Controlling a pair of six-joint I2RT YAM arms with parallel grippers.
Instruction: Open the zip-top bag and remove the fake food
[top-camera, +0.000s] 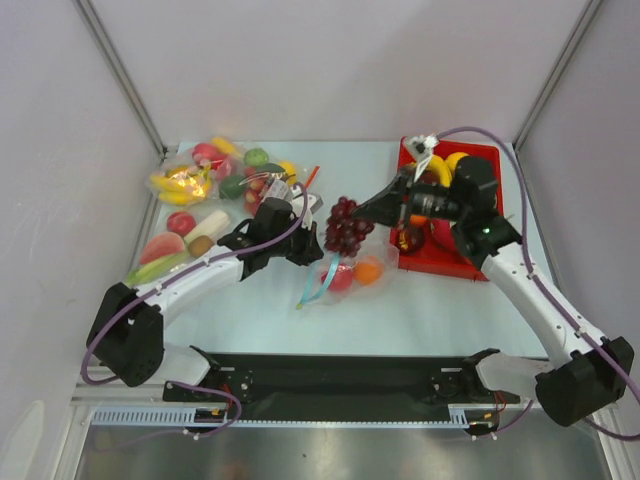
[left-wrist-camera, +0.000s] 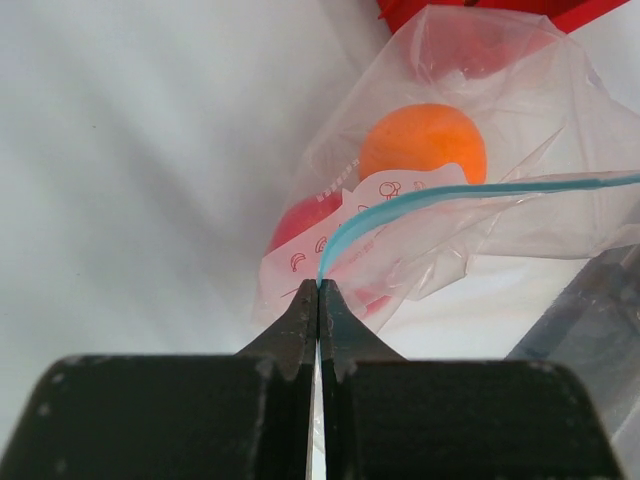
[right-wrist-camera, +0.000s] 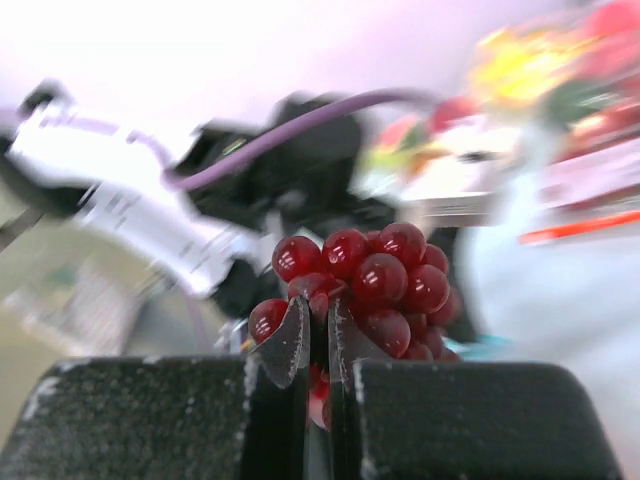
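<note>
Top external view: I see both arms reaching in over the pale table (top-camera: 450, 310), their wrists meeting near its middle.
Left gripper (left-wrist-camera: 318, 290): clenched, fingertips pressed together on the near end of the blue-green zip strip (left-wrist-camera: 480, 188).
Zip-top bag (left-wrist-camera: 560, 110): lies on the table just right of my left gripper, between the two arms and close to the near-left corner of the red tray (top-camera: 478, 258).
Strip: curves up from the pinch, then runs off to the right across the bag.
Inside the bag: an orange fruit (left-wrist-camera: 422, 140) on the far side and a red fruit (left-wrist-camera: 300, 225) nearer my fingers, both behind clear crinkled plastic.
Right gripper (right-wrist-camera: 318, 310): clamped on a grape bunch (right-wrist-camera: 385, 275) of dark red-purple beads, gripping the bunch's left side in its own camera.
Grape bunch position: outside the bag, just beyond it from the top camera, between my left wrist and the red tray. It hangs free of the table.
Tray contents: yellow bananas (top-camera: 440, 168) at the back, and darker pieces half hidden by the right arm that I cannot identify.
Left rear of table: a heap of bagged fruit (top-camera: 215, 175), with a loose red piece (top-camera: 181, 222) nearer the left arm.
Right wrist view: badly blurred behind the grapes, so I read nothing else from it.
</note>
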